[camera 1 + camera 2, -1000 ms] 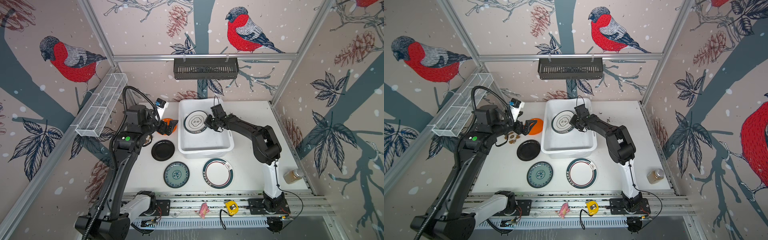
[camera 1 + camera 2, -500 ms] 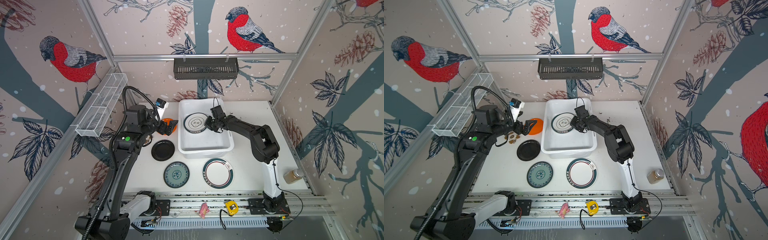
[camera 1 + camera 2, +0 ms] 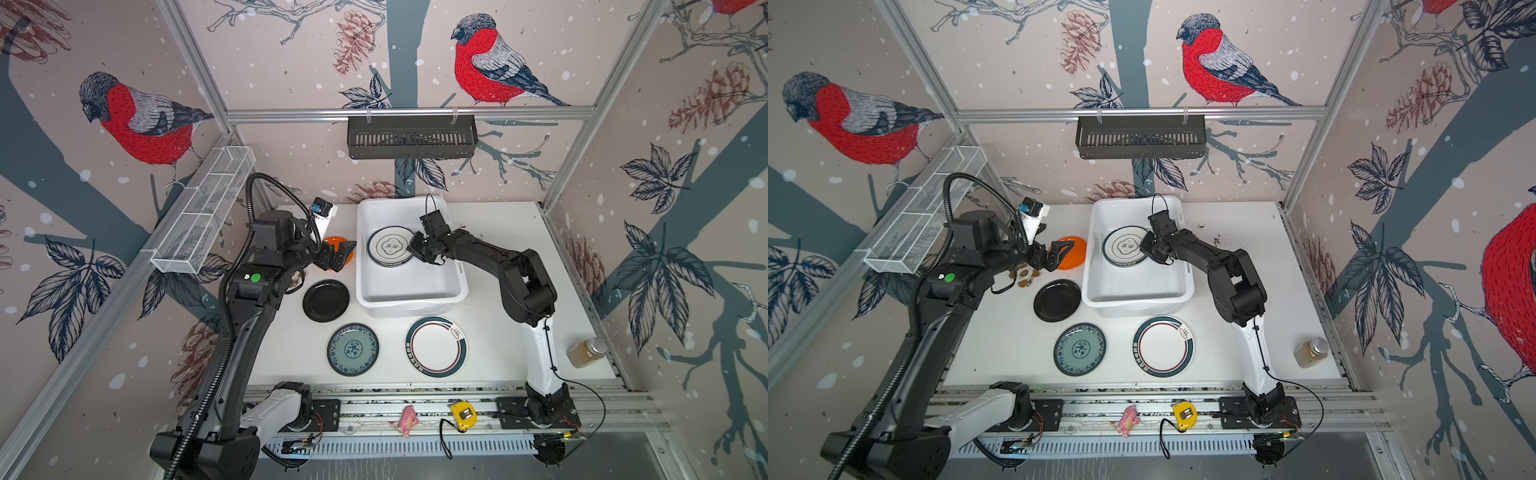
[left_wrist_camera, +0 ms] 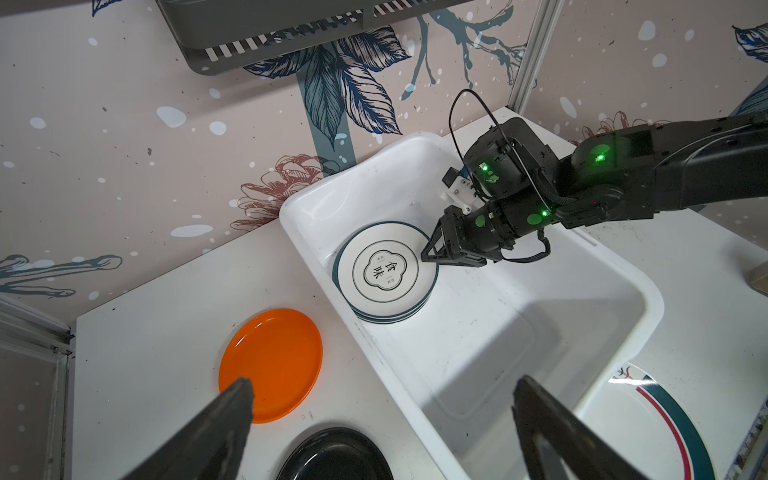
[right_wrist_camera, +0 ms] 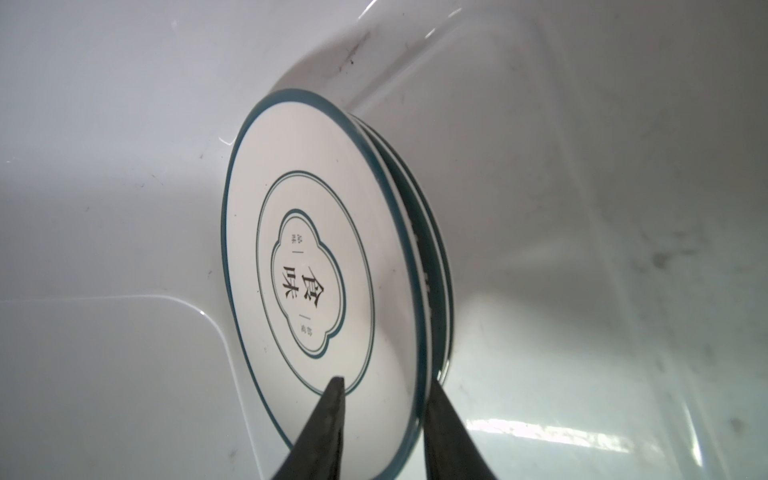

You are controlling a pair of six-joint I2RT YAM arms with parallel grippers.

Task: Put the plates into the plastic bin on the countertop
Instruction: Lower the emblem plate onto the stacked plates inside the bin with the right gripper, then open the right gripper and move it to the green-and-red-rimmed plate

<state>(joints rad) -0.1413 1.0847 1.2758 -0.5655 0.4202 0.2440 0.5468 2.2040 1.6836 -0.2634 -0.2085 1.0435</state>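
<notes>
A stack of white plates (image 3: 388,246) (image 3: 1123,246) (image 4: 384,270) (image 5: 307,270) with dark rims lies in the white plastic bin (image 3: 415,278) (image 3: 1133,286) (image 4: 498,332). My right gripper (image 3: 413,248) (image 3: 1144,245) (image 4: 428,253) (image 5: 384,382) is at the top plate's rim, its fingers parted, one on each side of the edge. On the countertop (image 3: 498,340) lie an orange plate (image 3: 1075,249) (image 4: 270,361), a black plate (image 3: 325,300) (image 4: 332,455), a teal floral plate (image 3: 353,349) and a white banded plate (image 3: 436,347). My left gripper (image 3: 343,255) (image 4: 384,384) hangs open and empty above the orange plate's near edge.
A black slotted basket (image 3: 411,135) hangs on the back rail and a wire-mesh tray (image 3: 203,220) on the left rail. A small jar (image 3: 586,352) stands at the right edge. A yellow tape measure (image 3: 462,412) and a pink toy (image 3: 407,420) lie on the front rail.
My right gripper's jaws have parted at the top plate's rim, and its wrist has sunk a little. The left arm has not moved.
</notes>
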